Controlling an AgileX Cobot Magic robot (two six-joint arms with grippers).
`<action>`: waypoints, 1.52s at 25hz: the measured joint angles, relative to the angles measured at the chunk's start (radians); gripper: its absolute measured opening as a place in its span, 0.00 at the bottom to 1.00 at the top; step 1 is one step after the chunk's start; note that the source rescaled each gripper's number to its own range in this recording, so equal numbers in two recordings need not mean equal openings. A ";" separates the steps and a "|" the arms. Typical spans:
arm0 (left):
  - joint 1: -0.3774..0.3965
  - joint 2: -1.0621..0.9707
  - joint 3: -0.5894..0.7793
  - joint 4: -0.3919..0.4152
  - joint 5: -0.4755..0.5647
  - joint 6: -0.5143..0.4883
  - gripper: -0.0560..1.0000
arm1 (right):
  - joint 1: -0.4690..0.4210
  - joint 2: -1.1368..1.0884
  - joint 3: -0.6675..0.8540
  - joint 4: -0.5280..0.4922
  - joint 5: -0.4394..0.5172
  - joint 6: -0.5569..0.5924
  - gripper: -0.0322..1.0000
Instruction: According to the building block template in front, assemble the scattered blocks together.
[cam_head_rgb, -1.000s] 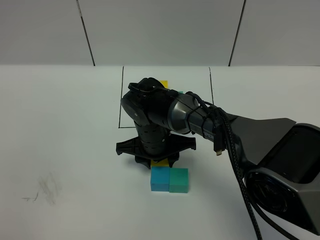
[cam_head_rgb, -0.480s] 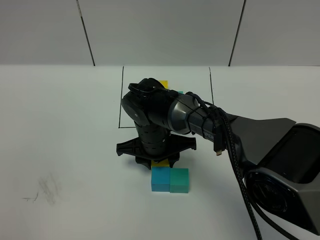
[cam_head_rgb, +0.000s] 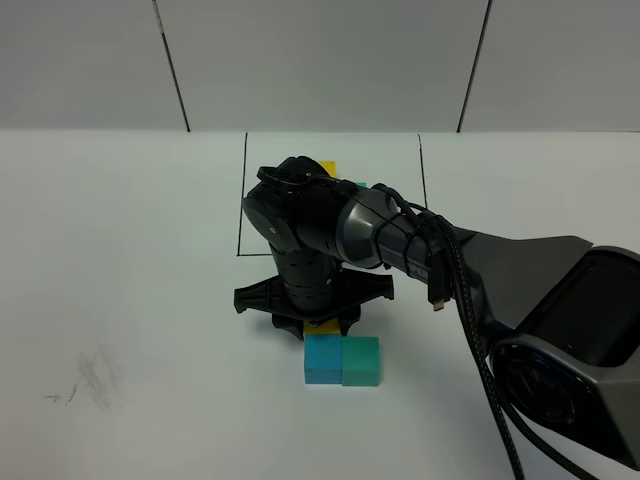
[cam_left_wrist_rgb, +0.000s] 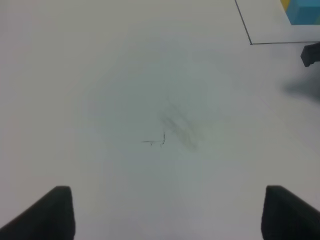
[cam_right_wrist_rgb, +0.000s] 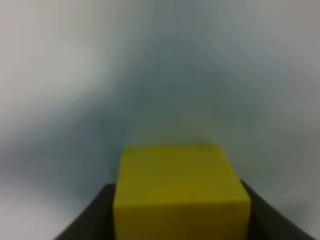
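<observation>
Clamping the yellow cube (cam_right_wrist_rgb: 181, 192) between its fingers, the right hand (cam_head_rgb: 318, 322) sits just behind the sky-blue cube (cam_head_rgb: 322, 360), which touches the teal-green cube (cam_head_rgb: 360, 361) on the white bench (cam_head_rgb: 130, 260). The arm hides most of the template (cam_head_rgb: 327, 167) beyond the sky-blue cube. The left hand (cam_left_wrist_rgb: 167, 212), fingers apart, hangs over scuff marks (cam_left_wrist_rgb: 175, 130), well aside

White table (cam_head_rgb: 120, 250); grey scuff marks (cam_head_rgb: 85, 380).
</observation>
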 joint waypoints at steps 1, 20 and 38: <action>0.000 0.000 0.000 0.000 0.000 0.000 0.78 | 0.000 0.000 0.000 -0.001 0.000 -0.004 0.32; 0.000 0.000 0.000 0.000 0.000 0.000 0.78 | -0.001 -0.037 -0.028 -0.044 0.018 -0.065 0.55; 0.000 0.000 0.000 0.000 0.000 0.000 0.78 | -0.209 -0.417 -0.029 -0.433 0.020 -0.329 1.00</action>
